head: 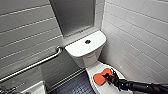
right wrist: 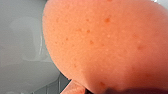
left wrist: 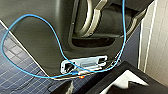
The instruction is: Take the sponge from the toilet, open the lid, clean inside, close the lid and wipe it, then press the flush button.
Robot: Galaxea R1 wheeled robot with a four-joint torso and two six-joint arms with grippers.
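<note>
The white toilet [head: 86,58] stands in the corner, its round dark flush button [head: 87,41] in the middle of the tank cover. The lid [head: 98,67] is down over the bowl. The orange-red sponge [head: 99,77] lies flat on the lid. My right gripper [head: 108,78] reaches in from the lower right and is shut on the sponge's right edge. In the right wrist view the sponge [right wrist: 105,42] looms very close, with the glossy white lid [right wrist: 22,50] behind it. The left wrist view shows my own dark body and a blue cable [left wrist: 55,32]; the left gripper stands open, holding nothing.
A steel grab bar [head: 37,63] runs along the tiled wall left of the toilet. White tiled walls close in on both sides. Dark tiled floor [head: 75,86] lies left of the bowl, and a white object [head: 35,89] sits at the lower left.
</note>
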